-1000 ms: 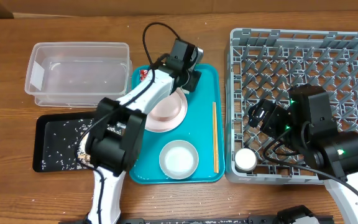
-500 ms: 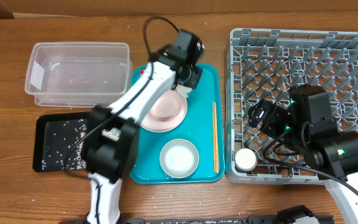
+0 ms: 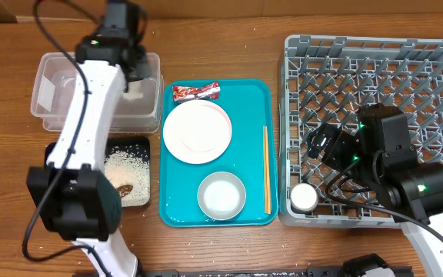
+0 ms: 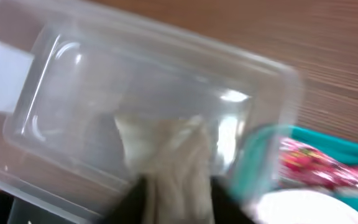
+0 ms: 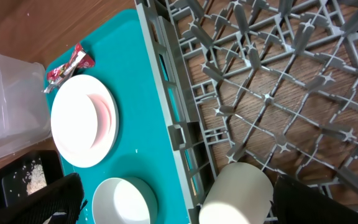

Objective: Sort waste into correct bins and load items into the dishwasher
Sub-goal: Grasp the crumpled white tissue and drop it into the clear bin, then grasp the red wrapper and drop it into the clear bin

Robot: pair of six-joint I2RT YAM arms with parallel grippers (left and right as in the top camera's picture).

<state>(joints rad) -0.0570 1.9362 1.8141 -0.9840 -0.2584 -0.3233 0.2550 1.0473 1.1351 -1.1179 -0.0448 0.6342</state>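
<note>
My left gripper (image 3: 133, 83) hangs over the clear tub (image 3: 60, 81), opening to let go of the crumpled white tissue (image 4: 173, 155), which dangles into the tub (image 4: 73, 81). The red wrapper (image 3: 196, 92) lies at the teal tray's far end, also seen in the left wrist view (image 4: 316, 163). The plate (image 3: 197, 131), bowl (image 3: 221, 195) and chopsticks (image 3: 266, 169) rest on the teal tray. The black tray (image 3: 141, 146) holds rice and brown scraps (image 3: 123, 178). My right gripper (image 5: 179, 208) is open above the grey rack (image 3: 375, 69), near the white cup (image 5: 236, 193) lying in the rack's front left corner.
The teal serving tray (image 3: 248, 100) sits between the bins and the rack. The right wrist view also shows the plate (image 5: 82, 121), bowl (image 5: 123, 200) and wrapper (image 5: 67, 65). Bare wooden table (image 3: 229, 46) lies beyond the tray.
My left arm has swung from the far end of the teal tray leftward over the clear tub, carrying the tissue. The plate is now uncovered. The right arm has not moved.
</note>
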